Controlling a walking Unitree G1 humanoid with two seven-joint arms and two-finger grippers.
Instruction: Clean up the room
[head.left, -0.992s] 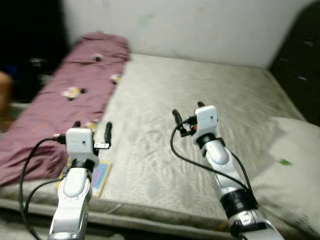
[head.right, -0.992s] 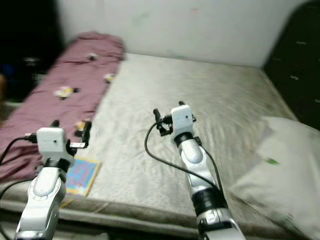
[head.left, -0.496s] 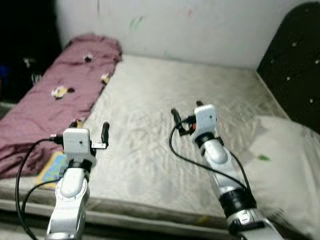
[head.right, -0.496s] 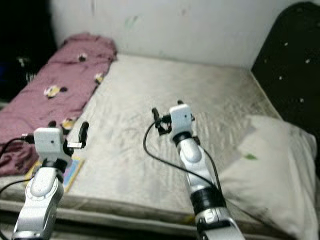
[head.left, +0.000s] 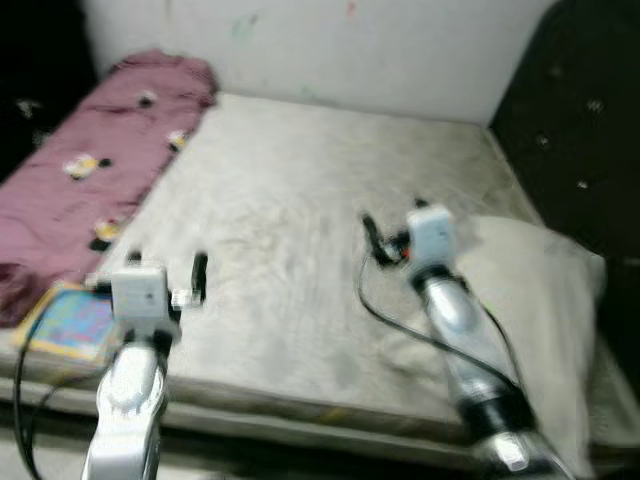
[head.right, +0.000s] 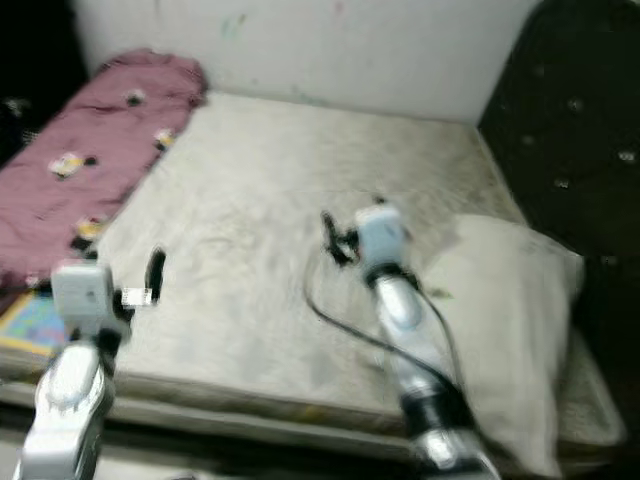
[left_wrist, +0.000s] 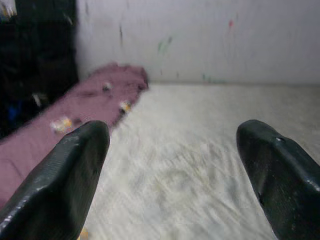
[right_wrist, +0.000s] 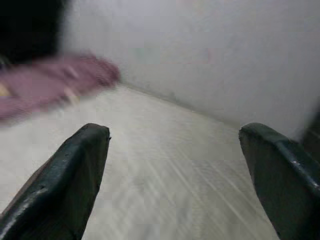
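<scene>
A wide bed with a bare grey mattress (head.left: 290, 190) lies in front of me. A crumpled purple blanket (head.left: 95, 170) with small prints runs along its left side. A colourful book (head.left: 68, 322) lies flat at the mattress's near left corner. A white pillow (head.left: 530, 290) rests at the right edge. My left gripper (head.left: 167, 268) is raised over the near left of the mattress, open and holding nothing. My right gripper (head.left: 395, 222) hovers over the middle, just left of the pillow, also open and holding nothing. The picture is blurred.
A black padded headboard (head.left: 585, 120) stands along the right side of the bed. A white wall (head.left: 350, 50) with small marks closes off the far side. Dark space (head.left: 30, 80) lies left of the blanket. The mattress's front edge (head.left: 300, 415) is right below my arms.
The camera has swung to the right, so the blanket and book sit further left and more of the pillow and headboard show. Both arms stay raised with fingers apart.
</scene>
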